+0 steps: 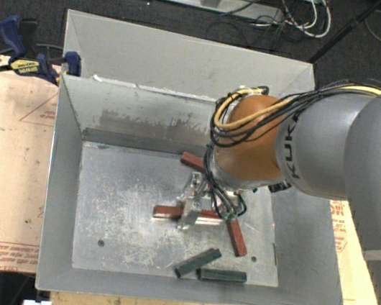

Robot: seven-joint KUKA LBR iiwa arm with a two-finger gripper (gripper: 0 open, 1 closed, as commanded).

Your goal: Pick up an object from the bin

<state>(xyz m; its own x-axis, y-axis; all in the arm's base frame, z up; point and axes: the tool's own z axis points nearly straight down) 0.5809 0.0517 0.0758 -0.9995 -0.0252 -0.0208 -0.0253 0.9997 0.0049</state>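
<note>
Dark green sticks (198,262) lie frontmost — gripper (187,217) directly over the mid-bin red-brown stick (164,211), clamped or not unclear.

Bin (64,162), gripper (186,217) low over the middle of its floor, crosswise bar (164,212) beneath the gripper, far bar (190,160) behind it, slanted bar (237,240) just right, near-left bar (198,263) and near-right bar (223,275) together by the near wall.

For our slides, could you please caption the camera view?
Gripper over a reddish-brown flat stick in the grey metal bin, two dark green sticks nearby.
</note>
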